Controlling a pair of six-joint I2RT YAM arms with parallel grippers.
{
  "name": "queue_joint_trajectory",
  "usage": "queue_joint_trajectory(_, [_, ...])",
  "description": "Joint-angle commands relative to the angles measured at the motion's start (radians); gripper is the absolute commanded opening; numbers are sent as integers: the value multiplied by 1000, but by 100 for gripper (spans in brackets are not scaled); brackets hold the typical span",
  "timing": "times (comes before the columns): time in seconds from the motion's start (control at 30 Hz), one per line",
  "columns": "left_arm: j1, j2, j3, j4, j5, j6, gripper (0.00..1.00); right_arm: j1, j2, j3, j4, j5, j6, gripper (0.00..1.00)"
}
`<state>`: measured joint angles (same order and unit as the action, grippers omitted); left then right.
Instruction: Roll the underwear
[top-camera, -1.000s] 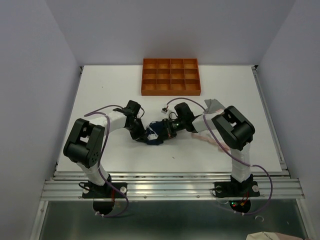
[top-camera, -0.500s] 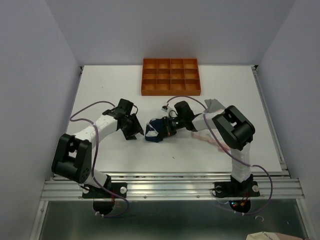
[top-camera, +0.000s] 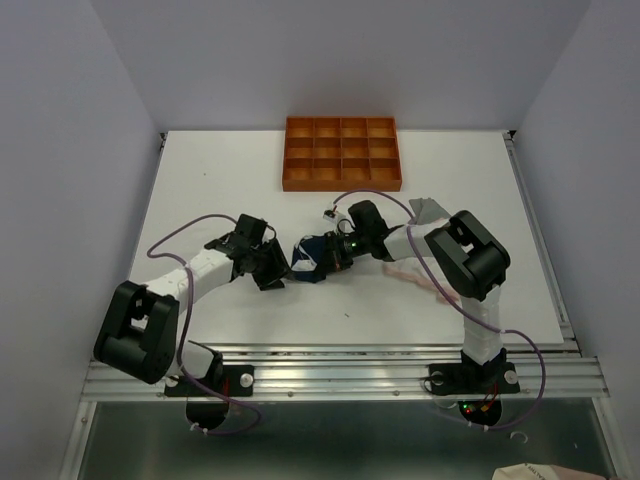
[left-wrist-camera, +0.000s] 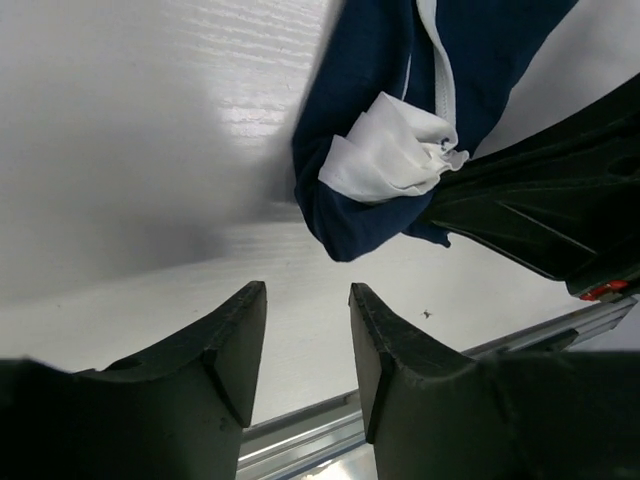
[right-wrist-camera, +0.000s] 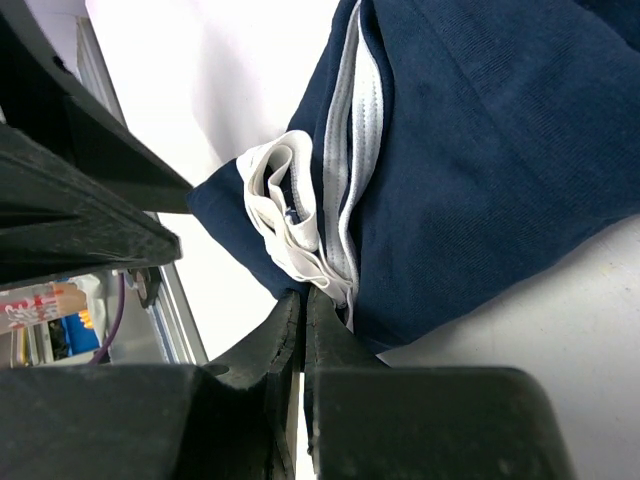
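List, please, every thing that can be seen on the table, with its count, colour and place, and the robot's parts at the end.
navy underwear: 1, navy blue with white trim, bunched at the table's middle
grey underwear: 1, grey, right side, behind the right arm
pale pink underwear: 1, pale pink, right side, partly under the right arm
orange tray: 1, orange, twelve empty compartments, far middle
table: 1, white, under everything
cables: several, purple, looping along both arms
left gripper: 1, black, open and holding nothing, just left of the navy underwear
right gripper: 1, black, shut on the navy underwear's edge
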<state>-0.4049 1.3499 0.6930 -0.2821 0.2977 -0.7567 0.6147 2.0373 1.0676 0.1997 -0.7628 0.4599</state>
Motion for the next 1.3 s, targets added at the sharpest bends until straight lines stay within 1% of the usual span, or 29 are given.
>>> queue_joint_trajectory(0.0, [-5,52,19,66,12,13,48,-18,49,2,-82,129,-67,1])
queue_joint_trajectory(0.03, [-5,80,39,63,11,17,46,-18,50,3,-82,125,-69,1])
queue_joint_trajectory(0.17, [-3,133,65,61,-12,29,45,-18,50,5,-83,120,-69,1])
queue_joint_trajectory(0.3, [-3,158,79,75,-6,34,45,-18,57,8,-83,109,-72,1])
queue_joint_trajectory(0.57, [-3,140,68,103,6,33,48,-18,64,15,-86,106,-81,1])
queue_joint_trajectory(0.7, [-3,121,60,116,37,39,49,-18,63,15,-86,112,-83,1])
queue_joint_trajectory(0.8, [-2,81,51,115,31,36,54,-18,64,18,-86,109,-83,1])
queue_joint_trajectory(1.03, [-2,72,53,98,20,33,55,-18,64,23,-86,109,-83,1])
queue_joint_trajectory(1.27, [-2,106,62,90,-15,42,54,-18,64,23,-85,105,-83,1])
